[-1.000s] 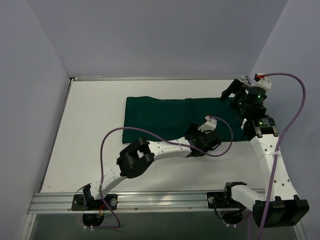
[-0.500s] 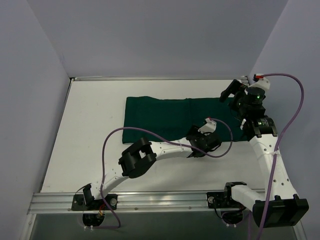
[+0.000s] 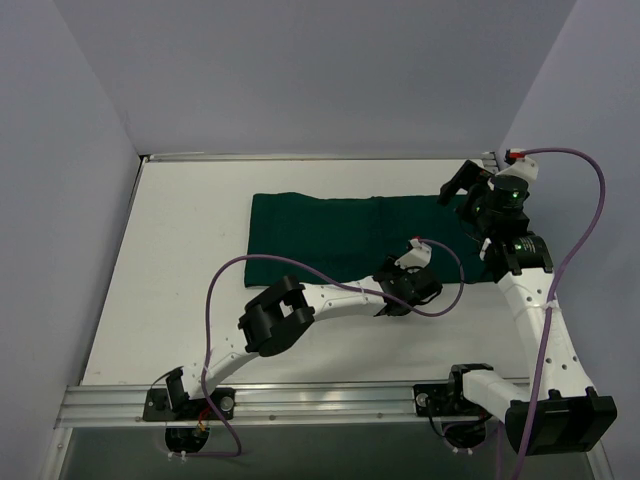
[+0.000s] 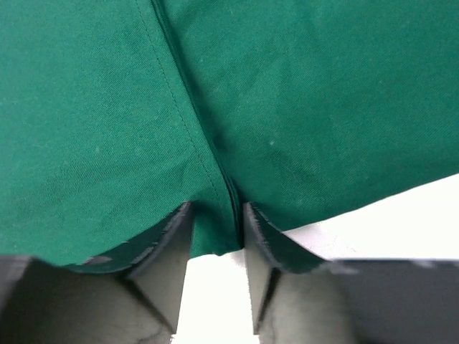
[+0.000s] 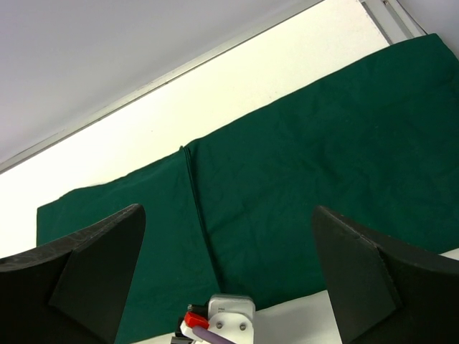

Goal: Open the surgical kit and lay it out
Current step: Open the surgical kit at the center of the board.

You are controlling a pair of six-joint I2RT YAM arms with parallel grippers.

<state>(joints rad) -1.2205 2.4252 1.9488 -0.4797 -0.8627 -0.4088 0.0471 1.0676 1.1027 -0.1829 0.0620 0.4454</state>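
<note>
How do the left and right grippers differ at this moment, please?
The left gripper sits low, jaws close together astride the near hem of the green cloth. The right gripper hangs higher over the cloth, jaws wide apart, touching nothing. Whether the left grips the cloth is unclear. Both point at the cloth.

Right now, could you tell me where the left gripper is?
The left gripper sits right of centre at the near edge of the green cloth in the top view; its wrist view shows the fingers straddling a seam there.
</note>
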